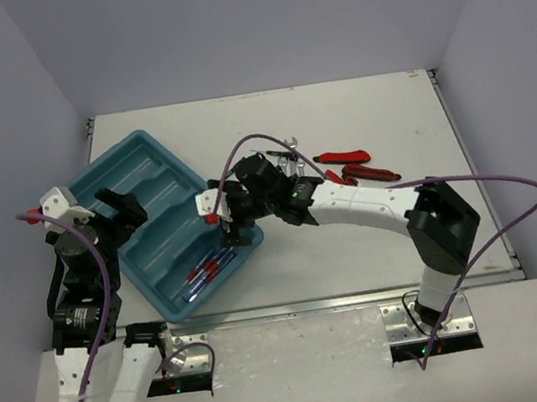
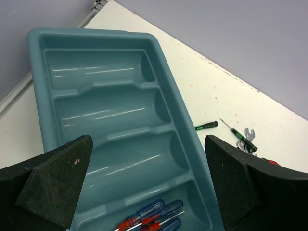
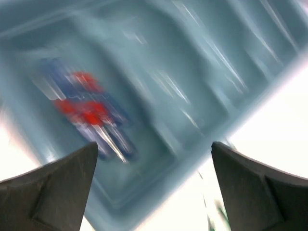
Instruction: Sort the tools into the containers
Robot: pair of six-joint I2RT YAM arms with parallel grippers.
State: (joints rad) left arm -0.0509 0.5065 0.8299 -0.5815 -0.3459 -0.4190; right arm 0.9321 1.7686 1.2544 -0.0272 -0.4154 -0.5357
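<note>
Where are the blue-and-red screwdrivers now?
Top view, left of centre: the screwdrivers lie in the teal tray, compartment nearest the arm bases, beside the right gripper.

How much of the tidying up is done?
Done: the blue-and-red screwdrivers lie in the end compartment of the teal tray. In hand: nothing; the right gripper, above them, and the left gripper are both open and empty. Left: black-handled screwdrivers, a silver wrench and red pliers on the table.
</note>
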